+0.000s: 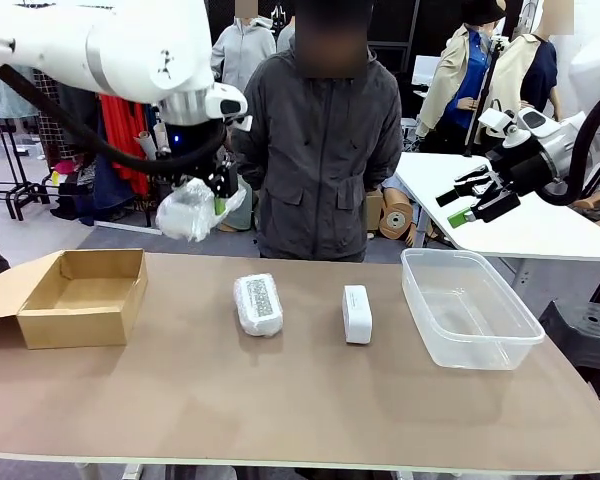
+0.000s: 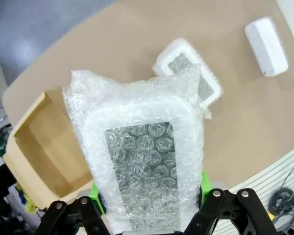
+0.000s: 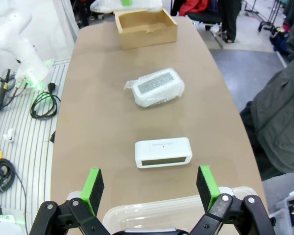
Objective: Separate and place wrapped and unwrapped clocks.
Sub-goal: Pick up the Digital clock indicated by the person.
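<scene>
While left gripper clamped bubble-wrapped clock aloft near cardboard box, we saw right gripper spread wide, empty, raised above clear plastic tub. Second wrapped clock lay on table near bare white clock, not touching, both between box and tub.

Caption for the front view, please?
Left jaws hold a wrapped clock above the table; a second wrapped clock and a bare clock lie between box and tub.

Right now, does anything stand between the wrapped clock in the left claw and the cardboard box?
Nothing visible does: the left claw holds the wrapped clock in free air, and the cardboard box stands open.
</scene>
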Controlling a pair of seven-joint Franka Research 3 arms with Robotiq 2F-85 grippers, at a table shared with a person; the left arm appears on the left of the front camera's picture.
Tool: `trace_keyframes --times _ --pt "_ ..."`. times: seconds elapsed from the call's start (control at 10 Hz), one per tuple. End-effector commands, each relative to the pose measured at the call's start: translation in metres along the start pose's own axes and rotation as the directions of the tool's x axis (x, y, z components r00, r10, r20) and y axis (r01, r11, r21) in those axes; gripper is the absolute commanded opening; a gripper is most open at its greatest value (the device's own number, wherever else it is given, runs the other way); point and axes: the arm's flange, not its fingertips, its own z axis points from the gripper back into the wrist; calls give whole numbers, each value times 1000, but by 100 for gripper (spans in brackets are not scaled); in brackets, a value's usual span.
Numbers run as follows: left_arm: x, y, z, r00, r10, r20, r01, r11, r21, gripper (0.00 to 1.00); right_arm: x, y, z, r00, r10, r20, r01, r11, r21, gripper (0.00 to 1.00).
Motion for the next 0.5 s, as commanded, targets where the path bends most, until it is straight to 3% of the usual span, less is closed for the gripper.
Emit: trace_keyframes --times 0.0,0.2,0.4 --pt "5 -3 17 999 -24 28 24 1000 7 0 2 0 0 1000 4 0 -4 1000 0 100" --pt "8 -6 36 997 -33 71 32 999 10 0 2 0 0 1000 4 0 -4 1000 0 100" --pt "-2 -12 18 991 -72 112 62 994 88 0 2 0 0 1000 4 0 -4 1000 0 100"
